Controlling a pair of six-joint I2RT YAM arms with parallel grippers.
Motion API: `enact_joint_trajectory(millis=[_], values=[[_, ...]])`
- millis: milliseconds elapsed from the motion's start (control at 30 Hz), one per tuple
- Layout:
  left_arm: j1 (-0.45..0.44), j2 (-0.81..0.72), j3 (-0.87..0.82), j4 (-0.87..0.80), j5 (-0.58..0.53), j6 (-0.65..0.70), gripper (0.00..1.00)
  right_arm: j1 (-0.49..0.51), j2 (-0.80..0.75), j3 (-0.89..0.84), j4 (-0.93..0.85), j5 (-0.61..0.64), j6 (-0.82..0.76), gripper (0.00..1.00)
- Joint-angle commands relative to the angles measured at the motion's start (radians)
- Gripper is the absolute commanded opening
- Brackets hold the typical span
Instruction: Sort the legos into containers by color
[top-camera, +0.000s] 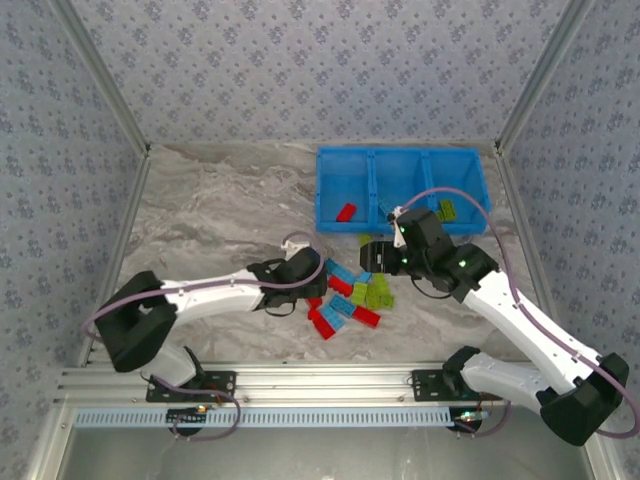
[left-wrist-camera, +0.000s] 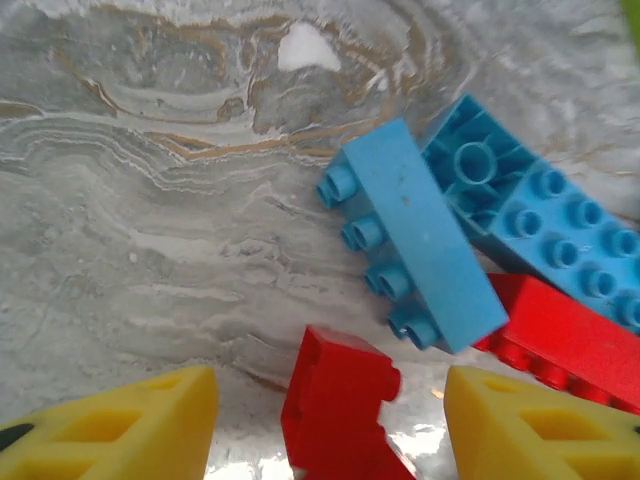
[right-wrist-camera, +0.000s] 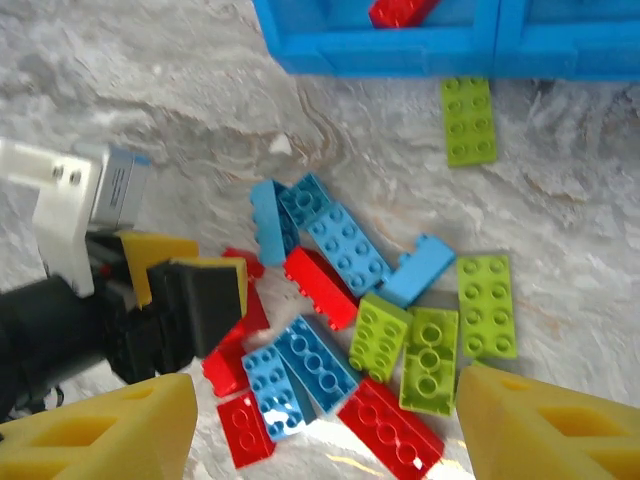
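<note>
left jaws: half open, straddling a red brick (left-wrist-camera: 340, 395) on the table (left-wrist-camera: 150, 200). yellow pads (left-wrist-camera: 130, 430) stand clear of it on both sides, so no grip yet. right jaws: wide open, empty, hovering over the mixed pile (right-wrist-camera: 360, 320). two light blue bricks (left-wrist-camera: 420, 240) lie just past the red one. blue bin (top-camera: 400, 153) is at the back, with one red piece (top-camera: 346, 212) in its left compartment. reads as the pick step on red. next: pinch squarely, lift clear of the blues, carry to the left compartment.
</note>
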Motion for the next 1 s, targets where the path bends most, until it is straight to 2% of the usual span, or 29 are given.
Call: enact_joint_trajectory(millis=[0, 233, 433, 533, 633, 700, 800, 967], values=[[0.014, 0.043, 0.029, 0.016, 0.033, 0.032, 0.53, 0.047, 0.013, 0.041, -0.076, 0.068, 0.026, 0.72], [0.017, 0.097, 0.035, 0.022, 0.047, 0.029, 0.34, 0.086, 0.070, 0.075, -0.066, 0.069, 0.018, 0.73], [0.017, 0.010, 0.034, -0.020, 0.016, 0.041, 0.17, 0.094, 0.081, 0.090, -0.058, 0.023, 0.008, 0.73], [0.014, -0.088, 0.065, -0.056, -0.017, 0.085, 0.15, 0.097, 0.054, 0.097, -0.040, -0.003, 0.005, 0.73], [0.013, -0.145, 0.119, -0.016, -0.016, 0.149, 0.15, 0.099, 0.001, 0.099, -0.017, 0.017, 0.010, 0.73], [0.014, -0.121, 0.184, 0.014, -0.031, 0.206, 0.15, 0.106, -0.040, 0.099, -0.017, 0.095, 0.021, 0.73], [0.040, -0.001, 0.337, 0.033, -0.078, 0.280, 0.14, 0.111, -0.102, 0.074, -0.025, 0.211, 0.055, 0.75], [0.122, 0.265, 0.631, 0.072, -0.059, 0.354, 0.14, 0.113, -0.149, 0.037, -0.052, 0.231, 0.106, 0.76]])
